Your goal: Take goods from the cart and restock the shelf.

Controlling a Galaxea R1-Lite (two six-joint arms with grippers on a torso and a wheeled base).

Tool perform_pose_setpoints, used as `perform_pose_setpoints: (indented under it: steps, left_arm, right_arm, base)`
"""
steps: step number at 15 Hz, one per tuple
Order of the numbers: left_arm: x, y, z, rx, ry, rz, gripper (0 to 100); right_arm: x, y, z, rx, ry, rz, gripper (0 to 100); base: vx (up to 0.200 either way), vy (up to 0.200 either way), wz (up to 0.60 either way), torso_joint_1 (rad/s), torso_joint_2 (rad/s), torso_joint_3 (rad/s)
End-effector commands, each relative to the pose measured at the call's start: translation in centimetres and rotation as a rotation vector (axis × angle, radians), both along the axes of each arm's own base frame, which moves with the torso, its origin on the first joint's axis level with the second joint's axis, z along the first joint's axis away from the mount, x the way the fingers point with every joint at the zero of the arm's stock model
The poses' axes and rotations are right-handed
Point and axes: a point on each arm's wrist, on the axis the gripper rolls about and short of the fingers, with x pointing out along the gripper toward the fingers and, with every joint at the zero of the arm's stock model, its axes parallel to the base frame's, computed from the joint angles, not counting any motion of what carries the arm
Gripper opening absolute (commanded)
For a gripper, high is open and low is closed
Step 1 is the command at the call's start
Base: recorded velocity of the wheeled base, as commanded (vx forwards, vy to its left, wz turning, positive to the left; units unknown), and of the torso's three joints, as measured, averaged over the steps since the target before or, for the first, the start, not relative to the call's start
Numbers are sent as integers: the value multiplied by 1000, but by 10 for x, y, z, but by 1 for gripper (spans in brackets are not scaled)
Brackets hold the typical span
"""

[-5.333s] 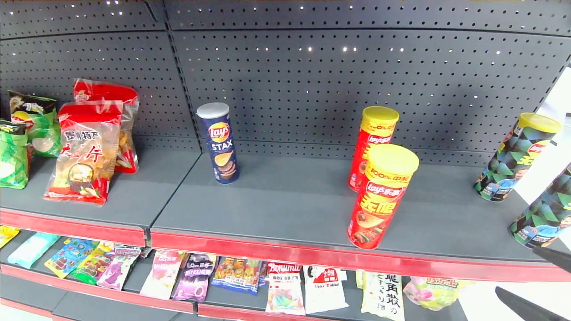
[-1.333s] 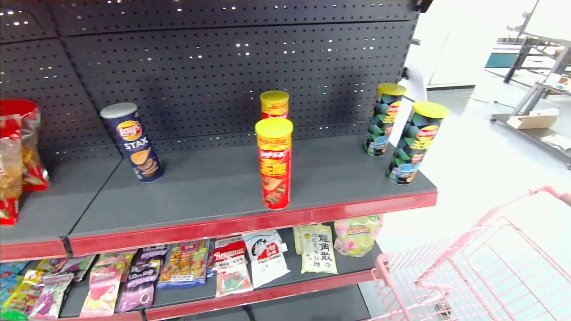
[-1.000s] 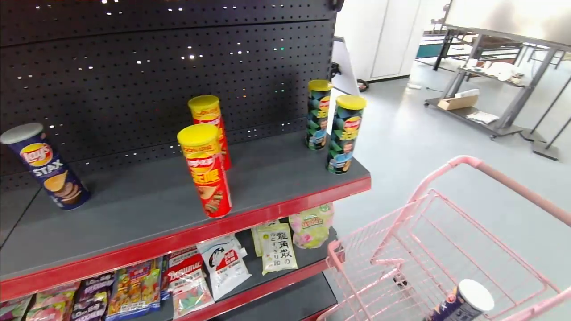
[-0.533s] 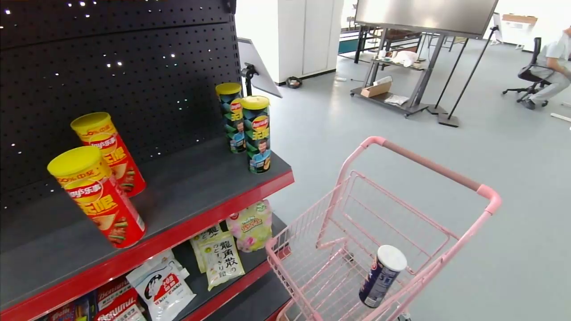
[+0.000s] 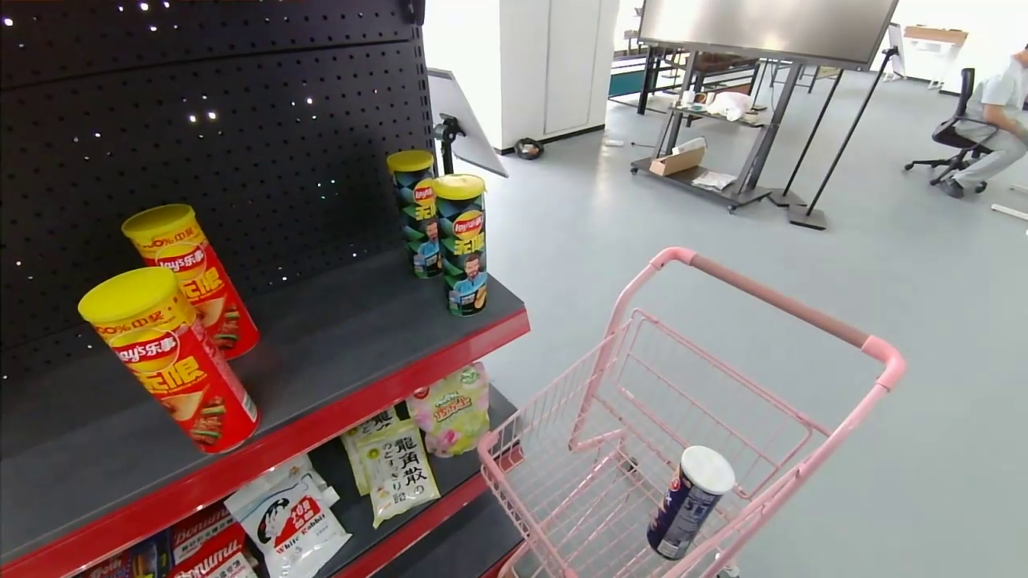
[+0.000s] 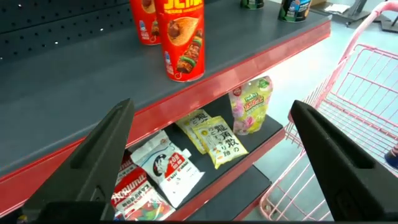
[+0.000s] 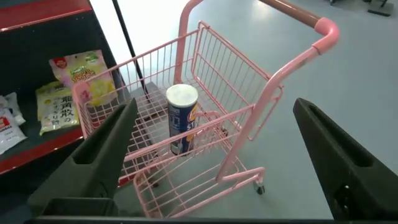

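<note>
Chips can, dark blue with a white lid, stands leaning in the pink cart at about 5 o'clock in the head view, its lid tipped toward the cart's near rim and nothing else visible in the basket. The right wrist view looks down on this can between the right jaws, which are spread wide and grip nothing; they hang above the cart, apart from both the can and the wire. The left jaws are likewise spread wide and empty, held in front of the shelf's red front edge, touching nothing. The shelf fills the 9 o'clock side of the head view. Two red cans with yellow lids stand on it, the front red can close to the edge at 8 o'clock and the rear red can just behind it near the pegboard back. Two green-patterned cans stand close together at the shelf's end nearest the cart, around 11 o'clock. On the lower shelf, snack packets lie flat at about 7 o'clock, just beside the cart's front corner.
</note>
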Motion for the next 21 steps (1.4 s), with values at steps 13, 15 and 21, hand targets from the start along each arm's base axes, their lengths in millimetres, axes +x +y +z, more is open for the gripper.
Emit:
perform_pose_setpoints:
  steps: [13, 15, 21]
  left_arm:
    - [0, 0, 0, 0, 0, 1, 100]
    - [0, 0, 0, 0, 0, 1, 100]
    - [0, 0, 0, -1, 0, 2, 100]
  right_arm:
    - [0, 0, 0, 1, -2, 13, 100]
    - [0, 0, 0, -1, 4, 32, 100]
    - [10, 1, 65, 55, -20, 80, 100]
  base:
    - [0, 0, -138, 1, 1, 1]
    - [0, 0, 0, 0, 0, 0]
    - [0, 0, 0, 0, 0, 0]
